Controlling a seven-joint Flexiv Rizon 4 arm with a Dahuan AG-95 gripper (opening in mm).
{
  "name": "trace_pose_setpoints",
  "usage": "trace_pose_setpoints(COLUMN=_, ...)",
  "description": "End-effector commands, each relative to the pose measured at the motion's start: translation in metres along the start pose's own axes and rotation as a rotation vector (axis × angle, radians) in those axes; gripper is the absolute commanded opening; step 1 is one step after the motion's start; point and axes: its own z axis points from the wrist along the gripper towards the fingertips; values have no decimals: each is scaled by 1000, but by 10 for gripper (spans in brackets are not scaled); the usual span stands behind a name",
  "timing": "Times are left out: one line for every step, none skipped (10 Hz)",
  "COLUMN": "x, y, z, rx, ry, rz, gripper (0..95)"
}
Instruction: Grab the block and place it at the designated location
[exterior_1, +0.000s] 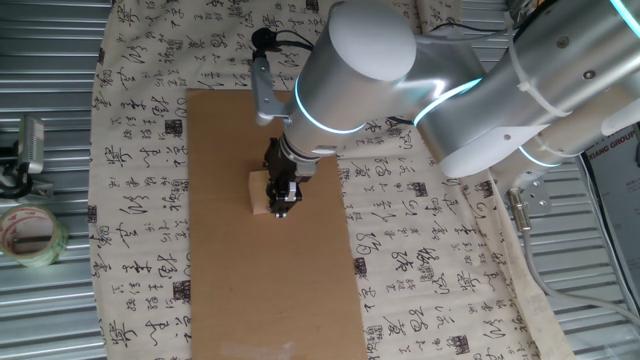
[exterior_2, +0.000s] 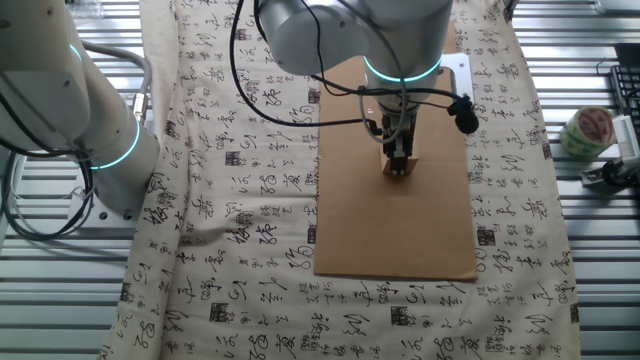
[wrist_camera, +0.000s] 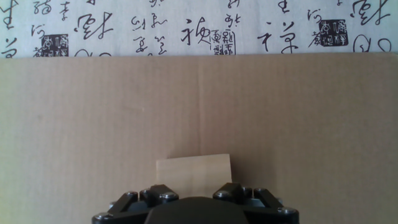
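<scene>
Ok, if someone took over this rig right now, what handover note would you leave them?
Tool: down at the block on the cardboard sheet; the views don't show whether it is open or shut, so check the grip first.
Block: on the cardboard, near its middle, upright, partly hidden under the tool in the hand view.
Designated location: no marked spot can be made out in any view.
Done: approach to the block.
Left: confirm the grasp, lift, find the mark, place the block there.
</scene>
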Motion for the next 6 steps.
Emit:
trace_pose_setpoints(x=0, y=0, z=0, rx=3, ry=-1, rz=0, gripper=380)
trace_pose_setpoints(x=0, y=0, z=0, rx=3, ry=-2, rz=0, gripper=380)
trace_pose_setpoints(x=0, y=0, z=0, rx=8, ry=-3, rz=0, gripper=380)
trace_pose_setpoints(x=0, y=0, z=0, rx=7, ry=-5, rz=0, gripper=570)
trace_pose_setpoints(x=-1, y=0, z=0, rx=5, ry=-5, rz=0, gripper=570)
trace_pose_setpoints(x=-1, y=0, z=0, rx=7, ry=-5, rz=-2, gripper=570)
